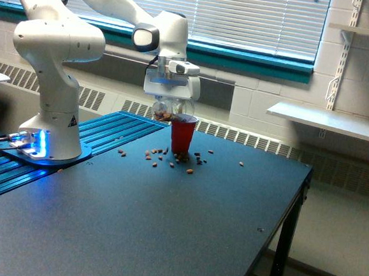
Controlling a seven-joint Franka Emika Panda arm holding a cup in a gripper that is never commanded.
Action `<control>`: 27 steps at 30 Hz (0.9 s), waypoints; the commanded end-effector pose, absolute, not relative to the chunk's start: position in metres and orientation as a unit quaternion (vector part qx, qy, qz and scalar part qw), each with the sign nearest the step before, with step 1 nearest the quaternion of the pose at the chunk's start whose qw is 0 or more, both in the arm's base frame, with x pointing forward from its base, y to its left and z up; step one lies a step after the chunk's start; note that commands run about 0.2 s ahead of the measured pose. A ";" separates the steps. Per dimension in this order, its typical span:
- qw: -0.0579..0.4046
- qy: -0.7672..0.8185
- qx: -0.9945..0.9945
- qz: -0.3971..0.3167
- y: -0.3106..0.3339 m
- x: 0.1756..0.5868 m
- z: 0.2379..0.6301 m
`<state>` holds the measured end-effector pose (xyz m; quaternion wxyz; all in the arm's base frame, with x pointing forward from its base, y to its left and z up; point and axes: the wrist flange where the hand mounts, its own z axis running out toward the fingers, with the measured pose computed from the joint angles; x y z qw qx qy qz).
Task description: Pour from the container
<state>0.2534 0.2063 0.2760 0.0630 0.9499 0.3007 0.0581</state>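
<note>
The gripper (169,102) is seen at the end of the white arm (59,45), pointing nearly sideways, and the container (168,109) is clamped between its fingers. The container is held directly below the gripper body, tipped well over, so that its rim is turned toward 3 o'clock. Brown nut-like pieces can be made out through its clear wall, gathered near the lower side.

Just beside the container, at about 5 o'clock from the gripper, the red cup (183,134) is found standing upright on the dark table (164,232). The container's rim is placed at the red cup's rim on the exterior view's left side; whether the two rims are touching cannot be told.

Around the foot of the red cup, scattered brown pieces (161,154) are spread over the table. Most are clustered from 7 o'clock to 5 o'clock of the cup, close to its base. One piece (122,153) is seen farther out at about 8 o'clock, and another (240,163) lies well apart at about 4 o'clock.

The arm's base (49,137) is mounted at 9 o'clock of the cup, on a blue ribbed surface (108,132) adjoining the table. Behind the scene, window blinds (245,15) and a white shelf (326,120) are visible.
</note>
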 end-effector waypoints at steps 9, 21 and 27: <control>0.059 0.325 0.940 0.080 0.223 0.257 0.285; 0.061 0.341 0.934 0.089 0.233 0.252 0.291; 0.072 0.354 0.928 0.085 0.235 0.245 0.290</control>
